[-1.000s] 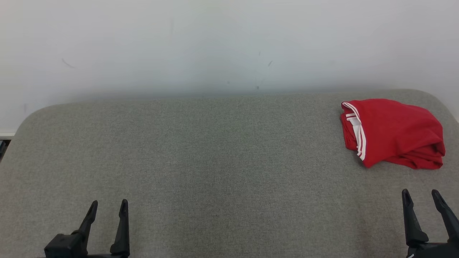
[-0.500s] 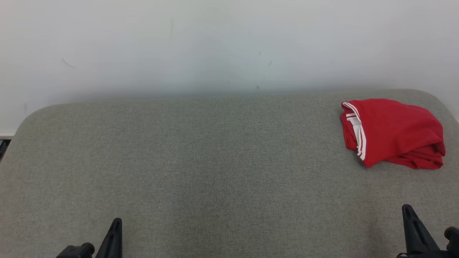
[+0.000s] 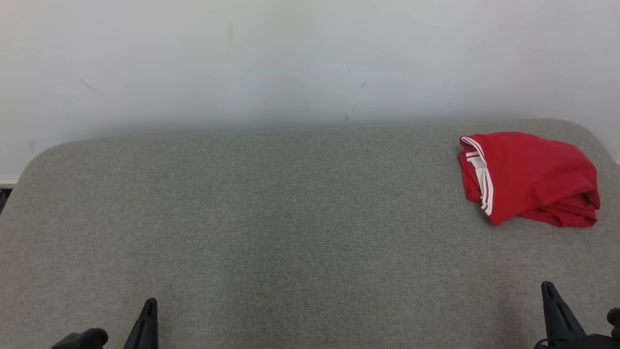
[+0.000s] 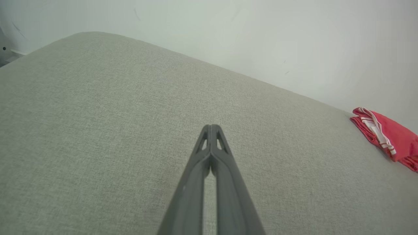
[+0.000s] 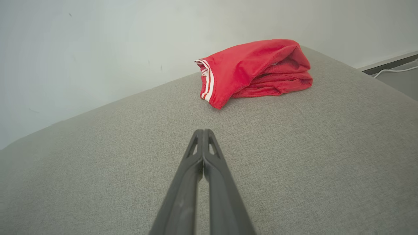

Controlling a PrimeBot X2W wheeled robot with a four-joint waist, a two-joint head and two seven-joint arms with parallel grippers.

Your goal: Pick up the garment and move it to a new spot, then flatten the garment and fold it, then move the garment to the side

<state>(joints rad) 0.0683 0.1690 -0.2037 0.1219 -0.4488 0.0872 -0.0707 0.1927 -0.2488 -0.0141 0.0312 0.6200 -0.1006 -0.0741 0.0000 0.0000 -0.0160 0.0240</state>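
Red garment (image 3: pixel 530 177) with white-striped trim lies bundled at the far right corner of the grey fabric-covered table (image 3: pixel 290 218), close to the white wall (image 3: pixel 290 58). Right hand (image 5: pixel 203 130): fingers pressed together, holding nothing, at the near right edge, short of the garment and apart from it. Left hand (image 4: pixel 211 125): fingers pressed together, holding nothing, at the near left, well apart from the garment

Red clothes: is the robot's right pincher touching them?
Apart. In the right wrist view the right gripper, fingers shut together, points toward the red garment, with bare grey surface plainly showing between them.
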